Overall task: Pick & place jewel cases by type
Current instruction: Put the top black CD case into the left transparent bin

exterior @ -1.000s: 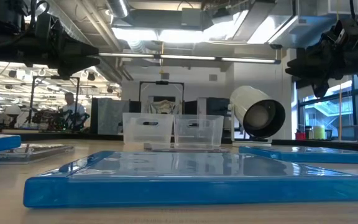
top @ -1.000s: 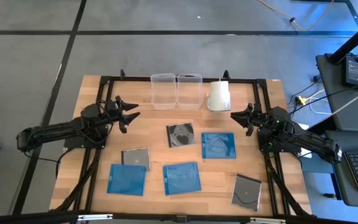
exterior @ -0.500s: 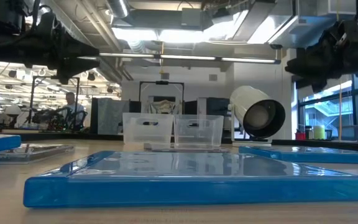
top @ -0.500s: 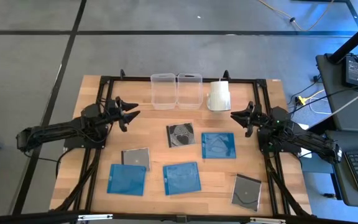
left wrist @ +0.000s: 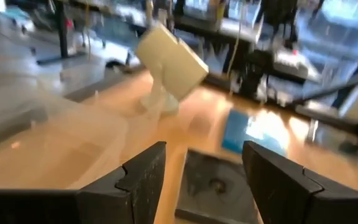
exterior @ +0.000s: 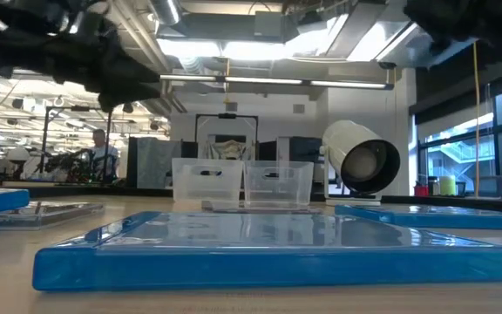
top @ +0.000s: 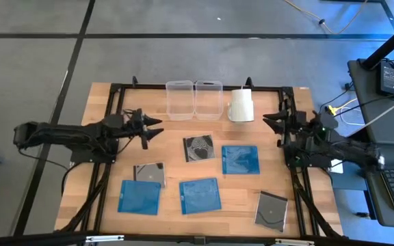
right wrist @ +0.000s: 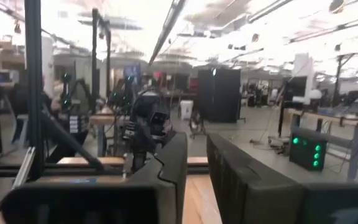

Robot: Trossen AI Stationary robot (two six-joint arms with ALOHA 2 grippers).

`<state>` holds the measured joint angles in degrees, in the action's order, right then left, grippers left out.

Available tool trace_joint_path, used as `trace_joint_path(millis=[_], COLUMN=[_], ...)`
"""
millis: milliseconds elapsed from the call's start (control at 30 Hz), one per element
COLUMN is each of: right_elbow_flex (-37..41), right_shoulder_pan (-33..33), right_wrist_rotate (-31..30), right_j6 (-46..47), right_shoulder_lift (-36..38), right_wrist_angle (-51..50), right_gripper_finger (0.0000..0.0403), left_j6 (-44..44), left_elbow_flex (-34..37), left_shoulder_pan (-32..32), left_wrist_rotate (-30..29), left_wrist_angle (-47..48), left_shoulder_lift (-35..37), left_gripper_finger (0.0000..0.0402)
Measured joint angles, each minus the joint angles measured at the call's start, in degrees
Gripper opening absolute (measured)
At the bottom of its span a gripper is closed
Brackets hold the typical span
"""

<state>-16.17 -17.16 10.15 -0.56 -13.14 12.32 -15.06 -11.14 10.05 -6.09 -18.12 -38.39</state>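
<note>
— From above, where do the jewel cases lie, taking the white roll [top: 240, 106] as the mark?

— All six lie flat on the wooden bench [top: 108, 205], on the side of the roll away from the back edge. A dark case with a disc [top: 199, 147] and a blue case [top: 240, 159] are nearest the roll. Farther off are a second dark case [top: 149, 173], a third dark case, and two more blue cases [top: 139, 197] [top: 200, 195], one of them farthest out. Two clear bins [top: 194, 100] stand just beside the roll.

— And the arms?

— The left pincer [top: 154, 129] hangs above bare wood, well apart from the roll past the bins, its fingers apart and empty. The right pincer [top: 268, 121] is near the roll on the other side, fingers drawn almost together, nothing between them.

— At bench level?

— A blue case fills the foreground [exterior: 273, 249]; the bins [exterior: 242, 183] and the roll [exterior: 362, 159] stand behind it. A person [exterior: 101, 155] is in the room beyond. No label reads clearly.

— Left wrist camera?

— Its two fingers [left wrist: 143, 180] stand apart, a dark case [left wrist: 213, 190] between them farther on, a blue one [left wrist: 253, 132] beyond, and the roll [left wrist: 169, 62] behind.

— Right wrist camera?

— Its fingers [right wrist: 166, 165] leave only a narrow gap and hold nothing; the room lies behind. No writing is legible.
</note>
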Motion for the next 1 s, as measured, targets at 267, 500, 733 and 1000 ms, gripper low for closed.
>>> trace_joint_path(millis=[267,500,733,1000], right_elbow_flex=[-13.87,-19.80,-20.97,-21.02], right_shoulder_pan=[4.58,11.68,15.49,15.73], right_wrist_rotate=[1.95,21.94,22.26,16.24], right_j6=[3.87,-3.45,-5.76,-5.94], right_shoulder_lift=[-26.53,-41.70,-49.79,-57.33], right_wrist_angle=[-5.11,-3.81,-2.38,2.14], right_gripper_finger=[0.0043,0.0043,0.0042,0.0045], left_j6=[0.67,0.80,-0.69,-0.78], left_elbow_flex=[-8.63,-12.16,-12.19,-12.19], left_shoulder_pan=[-3.39,-6.17,-8.61,-9.27], left_wrist_rotate=[-0.72,-0.70,-0.73,-0.72], left_wrist_angle=[2.67,3.29,2.34,-0.61], left_shoulder_lift=[-19.54,-29.88,-35.50,-40.08], left_gripper_finger=[0.0209,0.0209,0.0209,0.0209])
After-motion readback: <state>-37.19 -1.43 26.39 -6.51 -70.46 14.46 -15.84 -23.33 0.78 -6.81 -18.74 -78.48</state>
